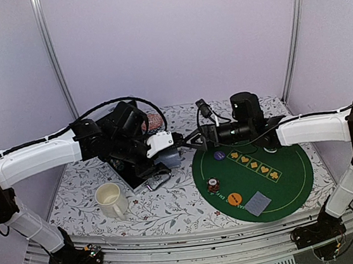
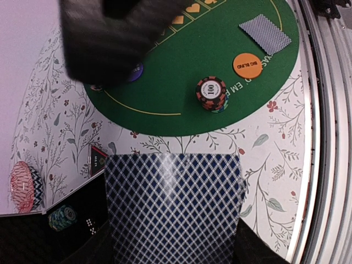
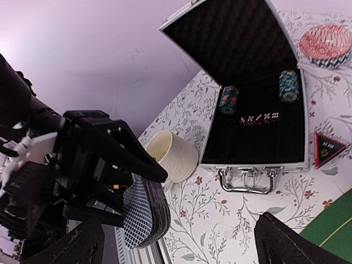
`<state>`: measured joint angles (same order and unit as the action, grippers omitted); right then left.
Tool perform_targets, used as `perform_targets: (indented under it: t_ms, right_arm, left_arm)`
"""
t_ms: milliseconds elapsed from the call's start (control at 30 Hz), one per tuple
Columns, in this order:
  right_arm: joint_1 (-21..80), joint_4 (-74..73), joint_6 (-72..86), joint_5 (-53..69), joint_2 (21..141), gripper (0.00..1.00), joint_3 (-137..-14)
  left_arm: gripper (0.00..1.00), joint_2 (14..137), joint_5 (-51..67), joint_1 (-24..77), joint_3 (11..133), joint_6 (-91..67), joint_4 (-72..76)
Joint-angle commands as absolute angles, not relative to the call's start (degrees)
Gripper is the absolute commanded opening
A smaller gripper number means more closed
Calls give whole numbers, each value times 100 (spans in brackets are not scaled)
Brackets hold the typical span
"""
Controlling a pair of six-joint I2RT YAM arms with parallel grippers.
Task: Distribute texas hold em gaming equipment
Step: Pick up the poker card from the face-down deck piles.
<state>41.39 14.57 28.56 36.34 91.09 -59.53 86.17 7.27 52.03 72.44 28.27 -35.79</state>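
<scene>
Two chip stacks (image 3: 229,99) and dice (image 3: 258,118) sit inside the open case (image 3: 253,165).

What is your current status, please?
Left gripper shut on card deck. Right gripper open, empty, facing it. Chip stack on green mat. Nothing seen between grippers.

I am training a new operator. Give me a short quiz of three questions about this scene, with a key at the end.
1. True or false: the chip stack stands on the green mat.
2. What does the left hand hold? A a spoon; B the deck of cards; C a bottle.
3. Fill in the missing word: the orange disc reads "BIG ____".
Key: 1 true; 2 B; 3 BLIND.
</scene>
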Motion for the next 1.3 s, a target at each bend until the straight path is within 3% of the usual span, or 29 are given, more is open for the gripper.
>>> perform_targets:
  t_ms: [0, 333, 867, 1267]
  right_arm:
    - [4462, 1739, 3137, 4093, 9595, 96, -6091]
    - [4645, 1718, 3388, 4023, 10294, 88, -6425]
    - [4641, 483, 2802, 3400, 9809, 67, -6511]
    - [4645, 111, 2697, 3489, 9606, 44, -6697]
  left_arm:
    - [60, 8564, 787, 5288, 7379, 2805, -3454]
    - [60, 8562, 779, 5283, 7357, 2819, -3445]
    - [60, 8552, 720, 5282, 7282, 2856, -3445]
    - [60, 8587, 625, 5284, 7247, 2876, -3445]
